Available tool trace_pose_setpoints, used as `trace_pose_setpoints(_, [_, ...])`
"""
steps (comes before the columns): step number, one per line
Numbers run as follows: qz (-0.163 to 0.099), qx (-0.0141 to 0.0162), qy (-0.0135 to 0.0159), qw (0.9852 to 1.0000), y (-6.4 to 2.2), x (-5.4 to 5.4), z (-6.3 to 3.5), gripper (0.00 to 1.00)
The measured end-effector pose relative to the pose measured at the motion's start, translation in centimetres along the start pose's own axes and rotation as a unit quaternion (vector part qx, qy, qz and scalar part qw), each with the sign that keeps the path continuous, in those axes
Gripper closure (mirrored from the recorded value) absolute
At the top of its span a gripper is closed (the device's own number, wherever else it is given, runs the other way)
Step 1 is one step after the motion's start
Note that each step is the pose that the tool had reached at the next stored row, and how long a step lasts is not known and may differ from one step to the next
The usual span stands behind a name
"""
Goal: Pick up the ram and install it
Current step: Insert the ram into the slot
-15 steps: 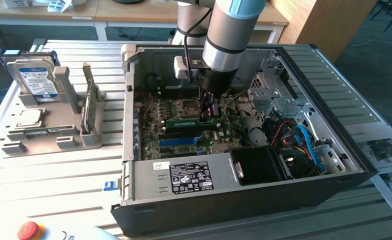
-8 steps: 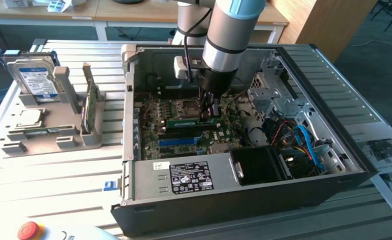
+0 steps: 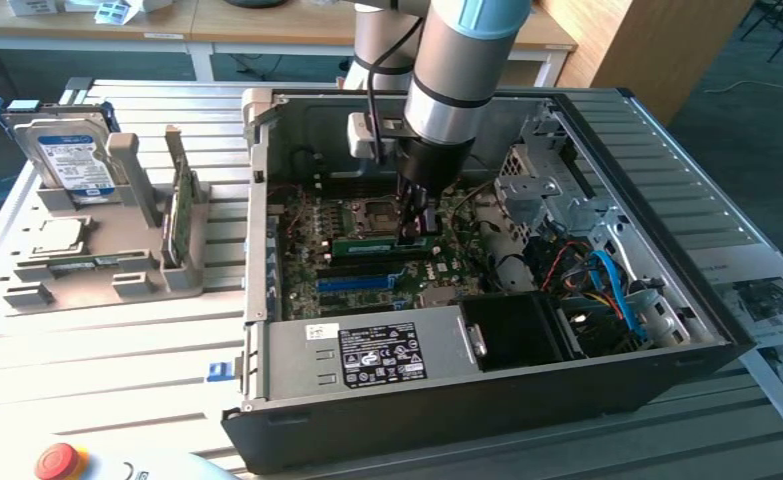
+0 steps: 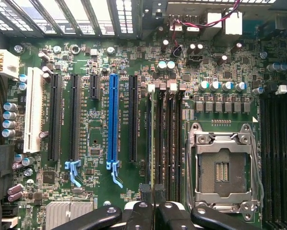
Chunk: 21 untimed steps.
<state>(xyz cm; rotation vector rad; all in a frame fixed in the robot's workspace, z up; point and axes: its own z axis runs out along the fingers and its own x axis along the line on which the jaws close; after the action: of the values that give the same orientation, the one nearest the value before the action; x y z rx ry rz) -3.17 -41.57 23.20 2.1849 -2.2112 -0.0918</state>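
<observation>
My gripper (image 3: 415,230) reaches down into the open computer case (image 3: 685,200), over the motherboard (image 3: 364,280). It is shut on the ram (image 3: 380,243), a thin green stick lying level just above the board. In the wrist view the dark fingers (image 4: 146,194) sit close together with the ram (image 4: 149,139) seen edge-on as a narrow strip between them. That strip runs along the nearest of the black memory slots (image 4: 168,139), beside the bare CPU socket (image 4: 222,167). I cannot tell whether the ram touches the slot.
On the exterior view's left a grey holder (image 3: 98,270) carries a blue-labelled hard drive (image 3: 74,152) and a green card on edge (image 3: 178,205). Blue cables (image 3: 615,285) and a drive cage (image 3: 551,190) crowd the case's right side. A red button (image 3: 60,460) sits in front.
</observation>
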Motion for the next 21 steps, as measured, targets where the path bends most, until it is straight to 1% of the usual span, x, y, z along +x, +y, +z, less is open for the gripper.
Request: trace_pose_setpoints(21, [0.002, 0.0000, 0.0000, 1.0000, -0.01, 0.14, 0.15, 0.88])
